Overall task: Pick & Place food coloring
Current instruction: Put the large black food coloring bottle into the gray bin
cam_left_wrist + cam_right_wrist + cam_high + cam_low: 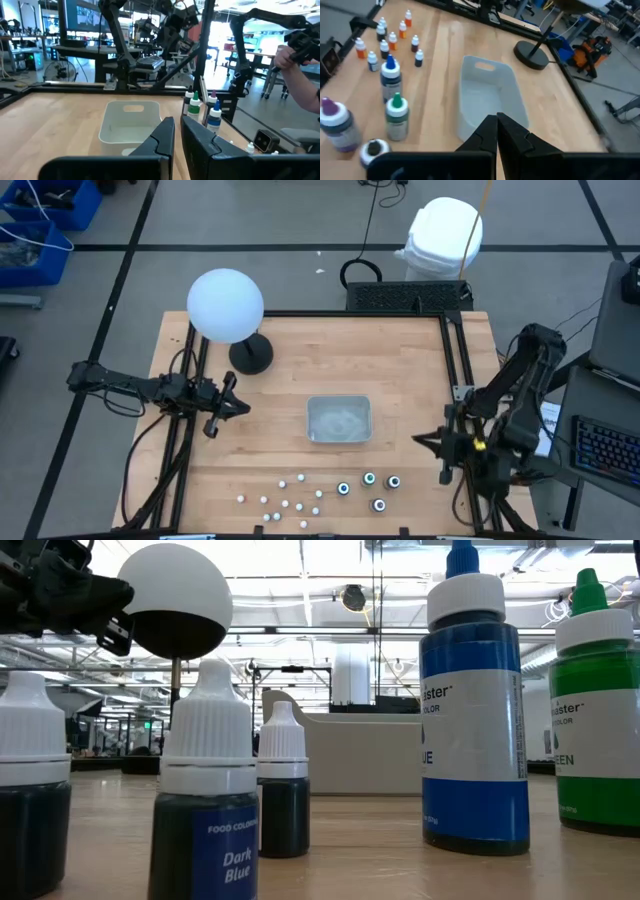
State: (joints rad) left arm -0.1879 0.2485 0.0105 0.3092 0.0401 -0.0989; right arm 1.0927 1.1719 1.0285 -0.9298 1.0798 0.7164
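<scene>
The food coloring stands near the table's front edge: several small whitish bottles (pixel 290 502) and, to their right, bigger dark bottles (pixel 369 478). In the right wrist view these bigger ones show blue (pixel 390 80), green (pixel 396 115) and purple (pixel 335 122) caps. The pale grey tray (pixel 339 402) sits mid-table, behind the bottles. My left gripper (pixel 243 408) hovers left of the tray, level, its fingers (pixel 167 132) all but together with nothing between them. My right gripper (pixel 418 439) hangs right of the tray, shut and empty (pixel 496 122), slanting down toward it.
A lamp with a white globe (pixel 226 305) and a black round base (pixel 250 355) stands at the far left of the table. Black frame rails (pixel 455 360) run along both sides. A person (pixel 300 75) shows beyond the table in the left wrist view.
</scene>
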